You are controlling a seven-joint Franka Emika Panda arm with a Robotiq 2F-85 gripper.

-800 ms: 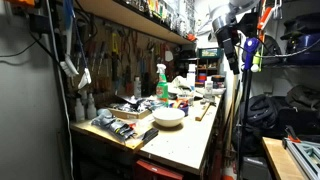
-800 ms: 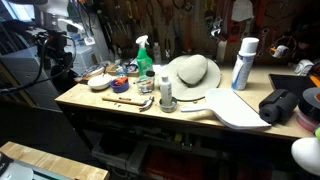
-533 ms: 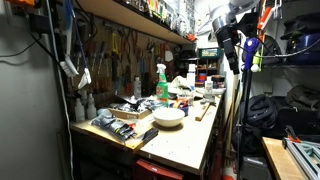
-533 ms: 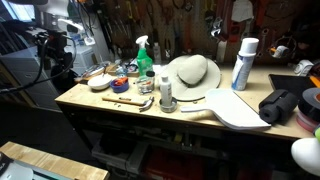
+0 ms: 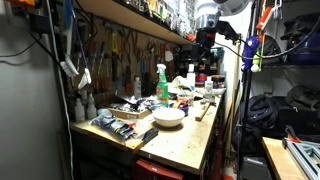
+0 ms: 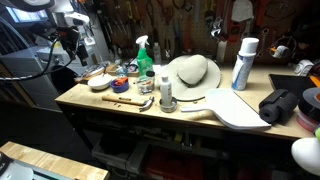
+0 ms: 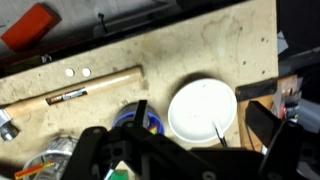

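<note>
Wrist view: one white bowl (image 7: 203, 110), one wooden handle (image 7: 80, 88), one blue tub (image 7: 135, 120), one gripper (image 7: 188, 150). Two fingers (image 7: 95, 150) spread apart, empty. Bowl lower centre-right of frame, between fingers, untouched.

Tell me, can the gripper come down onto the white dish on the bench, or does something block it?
Probably yes. The gripper hangs above the bench, and in the wrist view the white dish lies uncovered below it. The blue tub and the wooden handle lie beside it, not over it.
</note>
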